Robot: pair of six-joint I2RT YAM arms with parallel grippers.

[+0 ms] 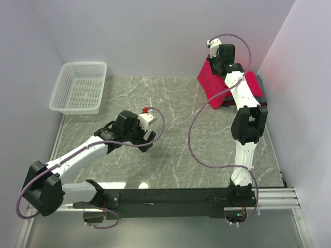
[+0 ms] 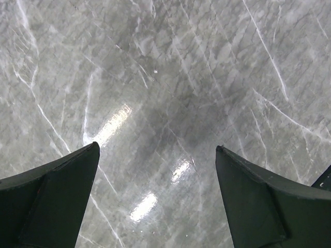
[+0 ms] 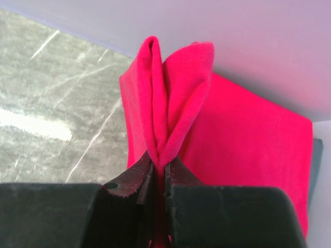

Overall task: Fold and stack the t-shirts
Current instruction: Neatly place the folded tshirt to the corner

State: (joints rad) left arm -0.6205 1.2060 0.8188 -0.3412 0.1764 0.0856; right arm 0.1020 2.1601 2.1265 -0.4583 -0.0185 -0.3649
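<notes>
A folded crimson red t-shirt (image 1: 213, 85) lies at the far right of the table on a stack, with a grey layer (image 1: 261, 93) showing at its right side. My right gripper (image 1: 214, 66) is shut on a pinched fold of the red t-shirt (image 3: 170, 103), lifting its edge over the stack. In the right wrist view the cloth stands up between the jaws, and the flat folded part (image 3: 248, 139) lies beyond. My left gripper (image 1: 144, 140) is open and empty over the bare marble at mid-table; its fingers (image 2: 51, 191) frame only the table top.
A white plastic lattice basket (image 1: 80, 87) stands at the far left, empty. The walls close in behind and on both sides. The grey marble table (image 1: 170, 150) lies between the arms. A purple cable loops from the right arm (image 1: 194, 139).
</notes>
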